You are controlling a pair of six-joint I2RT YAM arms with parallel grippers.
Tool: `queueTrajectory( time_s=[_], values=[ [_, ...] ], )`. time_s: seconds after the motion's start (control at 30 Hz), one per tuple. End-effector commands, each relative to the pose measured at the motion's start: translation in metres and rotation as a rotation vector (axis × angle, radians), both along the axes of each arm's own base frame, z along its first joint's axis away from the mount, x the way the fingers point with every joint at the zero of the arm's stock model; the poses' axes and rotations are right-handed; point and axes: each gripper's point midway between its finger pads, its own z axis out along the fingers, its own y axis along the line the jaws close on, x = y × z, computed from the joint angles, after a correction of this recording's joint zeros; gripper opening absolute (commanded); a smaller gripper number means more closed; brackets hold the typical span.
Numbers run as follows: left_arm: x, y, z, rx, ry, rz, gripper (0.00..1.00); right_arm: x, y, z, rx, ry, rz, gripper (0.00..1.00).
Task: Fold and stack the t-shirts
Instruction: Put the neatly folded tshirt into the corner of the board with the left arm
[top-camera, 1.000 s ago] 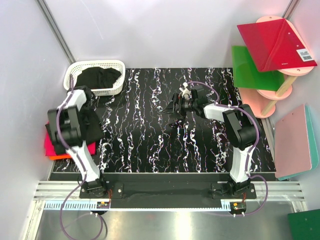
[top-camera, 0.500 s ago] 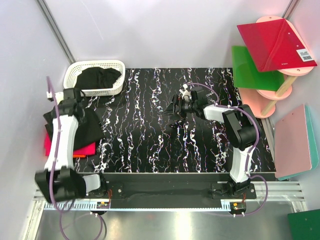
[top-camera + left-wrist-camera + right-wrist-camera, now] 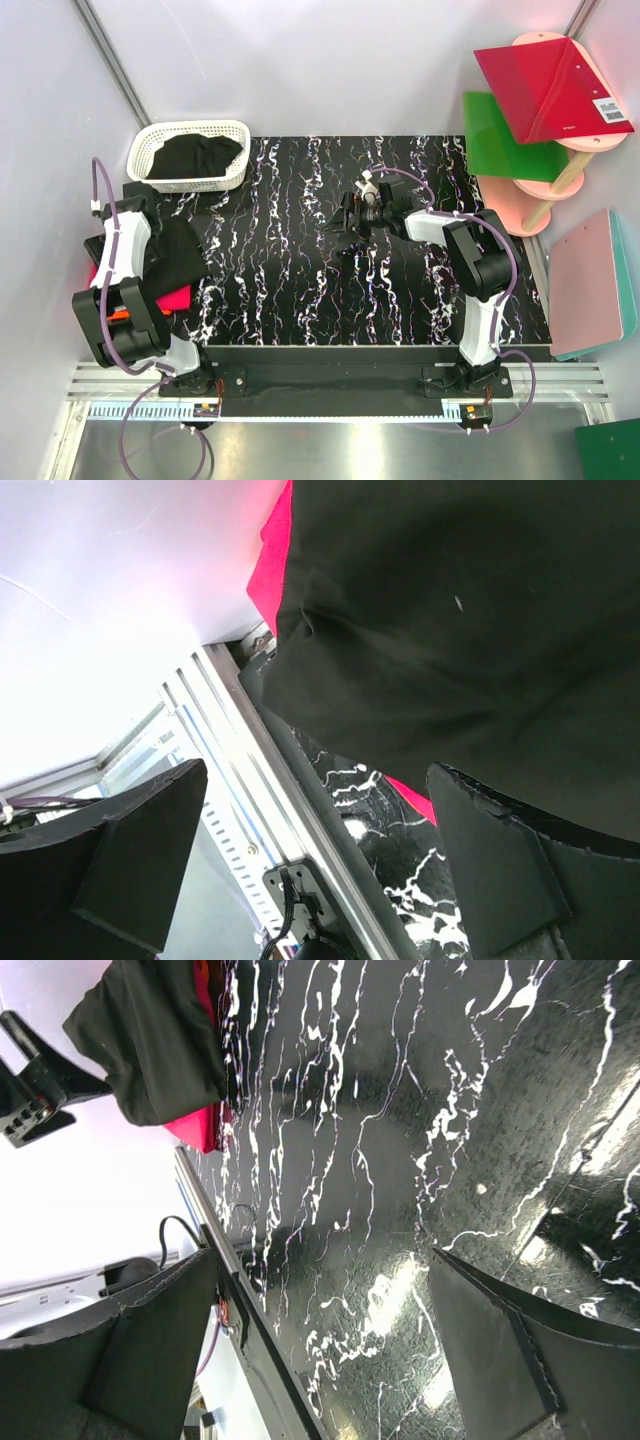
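Two claws stood open, neither one holding anything. The left claw (image 3: 315,810) had its fingers (image 3: 130,870) spread wide with only air between them. It faced the edge of a folded black t-shirt (image 3: 460,630) without touching it. That shirt lay on top of a pink t-shirt (image 3: 275,550), whose bright edge stuck out from under it. A metal rail (image 3: 250,770) ran just beside the pile.

From above, the pile sat at the left edge of the tabletop (image 3: 300,280), on the near side. The black shirt covered most of the pink one, and the left arm reached over it. A thin orange strip showed at the near left of the pile, too small to make out.

The right claw (image 3: 320,1280) was equally wide and hung over bare black, white-streaked tabletop at the far middle, pointing left, well apart from the pile.

At the far left corner stood a white basket (image 3: 232,178) with a second black t-shirt (image 3: 195,155) bunched inside. Red, green and pink boards (image 3: 550,85) rested off the tabletop to the right.
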Motion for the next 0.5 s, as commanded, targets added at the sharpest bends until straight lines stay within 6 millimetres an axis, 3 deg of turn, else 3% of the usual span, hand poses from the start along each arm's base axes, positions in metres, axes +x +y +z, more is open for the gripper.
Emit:
queueTrajectory(
  time_s=[0.0, 0.37, 0.47],
  values=[
    [0.001, 0.012, -0.009, 0.017, 0.007, 0.035, 0.99, -0.003, 0.007, 0.031, 0.048, -0.068, 0.04, 0.93],
    [-0.004, 0.016, -0.044, -0.019, 0.128, 0.055, 0.99, -0.008, 0.01, 0.027, 0.078, -0.025, 0.062, 0.93],
    [-0.005, 0.016, -0.054, -0.047, 0.153, 0.055, 0.93, -0.009, 0.01, 0.025, 0.078, -0.017, 0.065, 0.93]
  ],
)
